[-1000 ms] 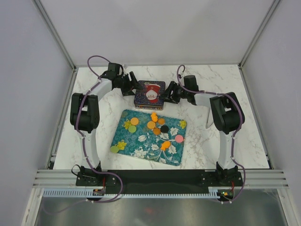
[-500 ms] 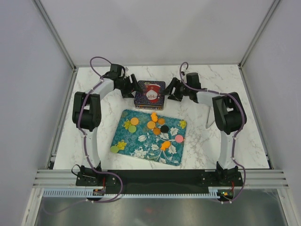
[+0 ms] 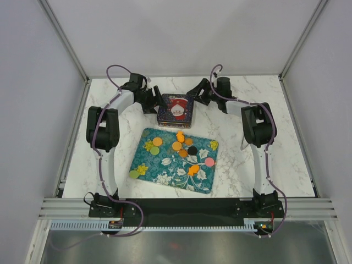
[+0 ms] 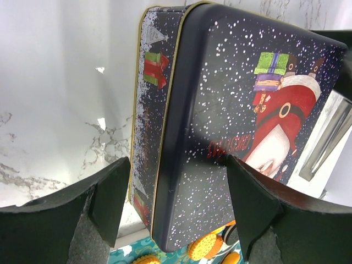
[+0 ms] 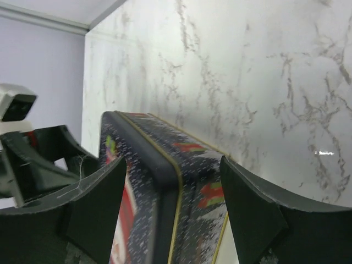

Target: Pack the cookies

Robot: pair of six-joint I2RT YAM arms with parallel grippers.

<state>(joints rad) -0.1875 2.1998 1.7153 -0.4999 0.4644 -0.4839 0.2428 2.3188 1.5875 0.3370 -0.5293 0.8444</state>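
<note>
Roughly ten cookies (image 3: 176,146), one tin (image 3: 175,110), one tray (image 3: 165,165).

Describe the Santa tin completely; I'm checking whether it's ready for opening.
The tin is a rectangular, dark blue, metal-looking box with snow speckles, a gold rim and a Santa on its lid, which is shut. It lies flat on the marble table just beyond the floral tray. The left end effector and right end effector each straddle an edge, jaws open.

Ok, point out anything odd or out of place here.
One green cookie sits at the near-left corner of the tray, seemingly overhanging its edge, apart from the other cookies. Nothing else stands out.
</note>
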